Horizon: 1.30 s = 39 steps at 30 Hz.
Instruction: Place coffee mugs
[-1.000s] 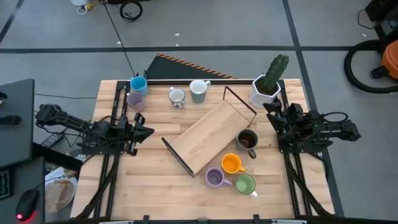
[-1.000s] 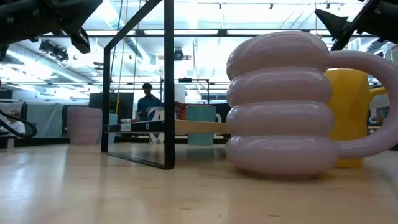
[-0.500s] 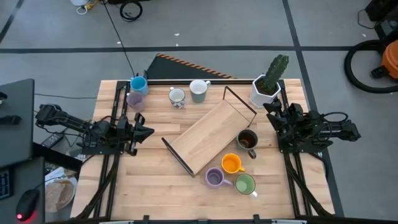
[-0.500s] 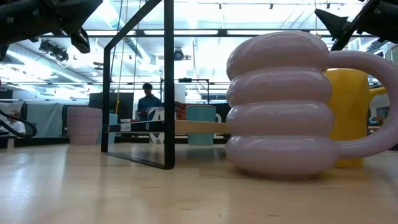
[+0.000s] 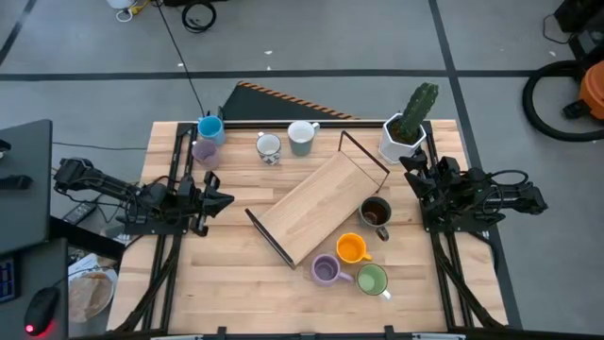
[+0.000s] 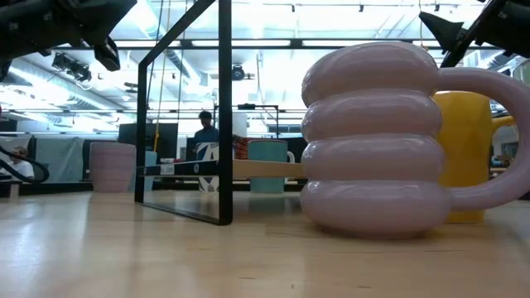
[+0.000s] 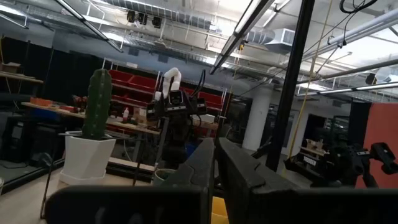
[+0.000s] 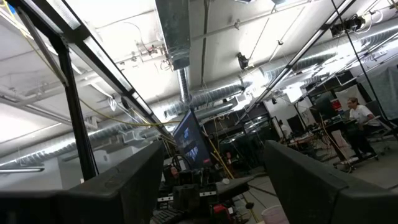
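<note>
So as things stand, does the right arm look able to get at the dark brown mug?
Probably yes. The dark brown mug stands upright on bare table beside the wooden rack, just inward of the right gripper, with nothing between them. The orange mug sits nearby but apart.

No text, label, brand, number or sign can be read in any of the views. The nearest thing to a marking is a strip of orange and black diagonal stripes along the edge of the dark panel just beyond the far edge of the table, and it bears no letters. A patterned mug stands near that same far edge, but its printing is too small to make out.
</note>
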Motion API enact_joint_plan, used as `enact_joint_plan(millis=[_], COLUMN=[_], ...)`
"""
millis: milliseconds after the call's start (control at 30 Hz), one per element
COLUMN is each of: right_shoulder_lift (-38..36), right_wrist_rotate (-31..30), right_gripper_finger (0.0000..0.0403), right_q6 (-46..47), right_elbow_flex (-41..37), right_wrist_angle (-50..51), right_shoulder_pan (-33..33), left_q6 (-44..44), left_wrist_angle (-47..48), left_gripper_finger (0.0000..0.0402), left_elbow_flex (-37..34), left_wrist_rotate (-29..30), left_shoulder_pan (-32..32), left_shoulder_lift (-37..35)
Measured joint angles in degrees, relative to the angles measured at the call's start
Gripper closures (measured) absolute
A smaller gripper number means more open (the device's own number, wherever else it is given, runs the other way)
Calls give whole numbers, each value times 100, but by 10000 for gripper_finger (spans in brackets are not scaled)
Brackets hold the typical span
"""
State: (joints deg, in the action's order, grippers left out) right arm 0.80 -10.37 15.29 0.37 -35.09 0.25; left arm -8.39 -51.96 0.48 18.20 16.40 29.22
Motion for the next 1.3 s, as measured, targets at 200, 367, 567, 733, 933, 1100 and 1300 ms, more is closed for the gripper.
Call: enact_joint_plan(millis=[200, 367, 567, 733, 933, 1100, 1300], right_shoulder_lift=[0, -1, 0, 0, -1, -1, -2], right_wrist_rotate=[0, 0, 0, 0, 0, -1, -2], right_gripper_finger=[119, 119, 119, 119, 119, 119, 119], right_q6=[0, -1, 0, 0, 0, 0, 0], right_elbow_flex=[2, 2, 1, 1, 2, 2, 1], right_wrist_angle=[0, -1, 0, -1, -1, 0, 0], right_shoulder_pan=[-2, -2, -2, 0, 1, 0, 1], left_q6=[0, -2, -15, -1045, -2126, -2067, -2050], left_wrist_angle=[-2, -177, -187, -206, -338, -397, -390], left_gripper_finger=[374, 374, 374, 374, 374, 374, 374], left_elbow_flex=[1, 1, -1, 1, 1, 0, 0], left_wrist_rotate=[1, -1, -1, 45, 232, 237, 271], left_shoulder_pan=[0, 0, 0, 0, -11, -11, -11], left_shoulder_lift=[0, -3, 0, 2, 0, 0, 2])
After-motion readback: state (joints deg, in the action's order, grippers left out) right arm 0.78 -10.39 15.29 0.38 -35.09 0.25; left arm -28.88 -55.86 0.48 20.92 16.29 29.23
